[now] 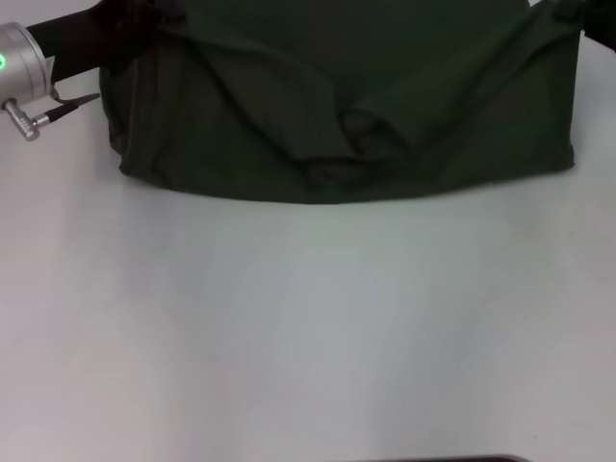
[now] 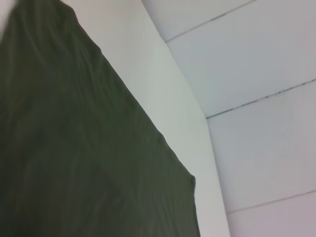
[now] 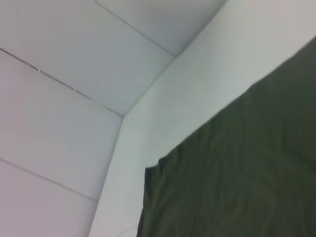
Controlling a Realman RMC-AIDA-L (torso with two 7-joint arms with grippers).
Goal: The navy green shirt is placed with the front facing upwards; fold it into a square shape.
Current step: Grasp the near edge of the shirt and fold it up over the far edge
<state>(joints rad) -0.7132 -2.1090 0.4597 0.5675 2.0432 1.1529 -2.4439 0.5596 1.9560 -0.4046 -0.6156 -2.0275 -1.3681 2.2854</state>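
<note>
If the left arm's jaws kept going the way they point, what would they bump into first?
Probably the navy green shirt. The left gripper reaches in from the far left edge of the white table, already at the shirt's corner; its jaws are hidden, so I can't tell exactly.

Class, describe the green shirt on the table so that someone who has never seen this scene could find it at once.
Start from the white table: its near part is bare. At the far edge lies the shirt, a dark olive-green cloth spread wide, with the left arm at one far corner. It is the only dark, soft thing there, with creased folds bunched near its front hem.
</note>
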